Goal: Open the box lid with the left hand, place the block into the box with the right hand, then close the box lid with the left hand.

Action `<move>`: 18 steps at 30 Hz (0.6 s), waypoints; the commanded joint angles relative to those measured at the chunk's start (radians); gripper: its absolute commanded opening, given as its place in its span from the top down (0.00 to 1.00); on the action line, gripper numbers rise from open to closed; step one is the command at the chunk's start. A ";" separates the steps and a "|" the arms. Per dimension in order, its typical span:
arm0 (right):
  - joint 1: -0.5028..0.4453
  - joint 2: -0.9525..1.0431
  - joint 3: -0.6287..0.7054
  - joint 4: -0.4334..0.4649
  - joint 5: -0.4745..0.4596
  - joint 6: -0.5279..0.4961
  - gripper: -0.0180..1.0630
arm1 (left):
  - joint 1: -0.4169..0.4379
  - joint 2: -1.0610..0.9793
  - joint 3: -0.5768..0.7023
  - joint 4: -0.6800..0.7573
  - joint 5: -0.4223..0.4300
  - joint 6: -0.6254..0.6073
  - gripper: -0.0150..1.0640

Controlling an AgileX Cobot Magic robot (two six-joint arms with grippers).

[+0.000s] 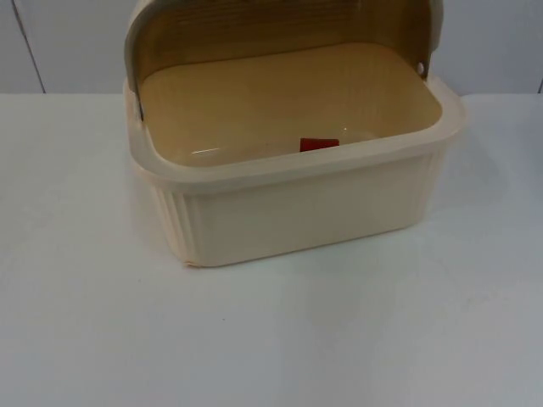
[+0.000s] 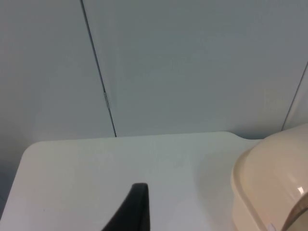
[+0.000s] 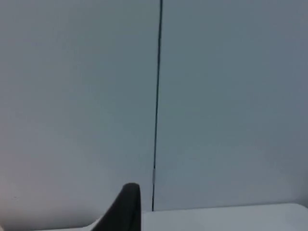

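A cream plastic box [image 1: 314, 208] with ribbed walls stands at the middle of the table. Its brownish translucent lid [image 1: 280, 30] is swung up and back, so the box is open. A red block [image 1: 319, 144] lies on the box floor close to the front wall, and the rim hides its lower part. My left gripper [image 2: 137, 211] hangs over the bare table beside a rounded corner of the box [image 2: 272, 185], apart from it. My right gripper [image 3: 126, 209] points at the grey partition wall above the table's far edge, holding nothing that I can see.
The white table top [image 1: 271, 339] spreads wide in front of the box and on both sides of it. The grey partition wall [image 2: 192, 62] with vertical seams closes off the far edge just behind the box.
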 commanded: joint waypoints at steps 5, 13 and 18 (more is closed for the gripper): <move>-0.006 0.007 0.018 -0.023 -0.017 0.009 0.02 | -0.004 -0.001 -0.005 -0.009 -0.018 0.000 0.02; -0.006 0.009 0.018 -0.024 -0.022 0.009 0.02 | -0.004 -0.001 -0.005 0.085 -0.021 0.000 0.02; -0.006 0.009 0.018 -0.024 -0.022 0.009 0.02 | -0.002 0.001 -0.005 0.146 -0.095 -0.021 0.02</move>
